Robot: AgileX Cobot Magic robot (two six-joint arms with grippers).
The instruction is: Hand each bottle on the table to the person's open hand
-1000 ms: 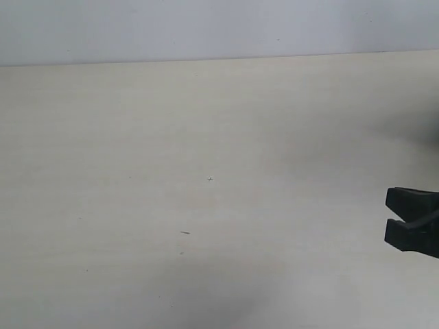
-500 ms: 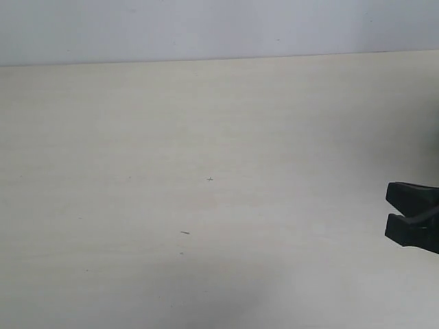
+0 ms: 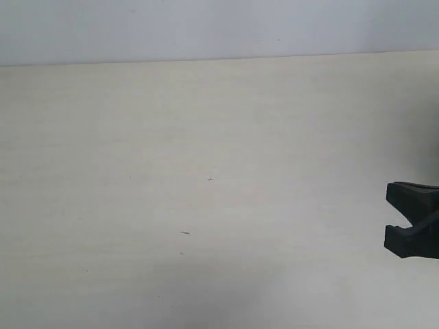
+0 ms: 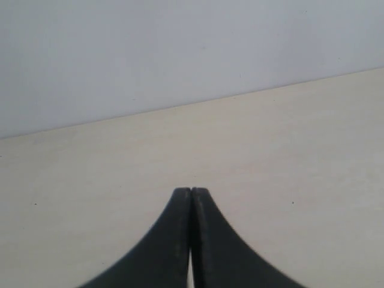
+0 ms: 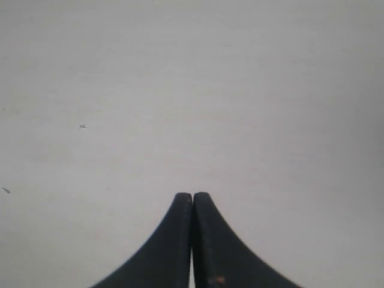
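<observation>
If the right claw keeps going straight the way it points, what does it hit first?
Only the table shows ahead of the right gripper. It seems angled downward, so it would probably touch the tabletop first, though depth is unclear.

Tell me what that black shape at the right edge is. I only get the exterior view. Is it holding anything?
Observer: That is the right gripper. Its own wrist view shows the fingertips pressed together with nothing between them.
Visitor: Is there a second one somewhere?
Observer: Yes, the left gripper, which is outside your picture. It is shut as well, and empty.
Visitor: What is that one facing?
Observer: The table, which runs away from it to a pale wall. Its wrist view shows only those two.
</observation>
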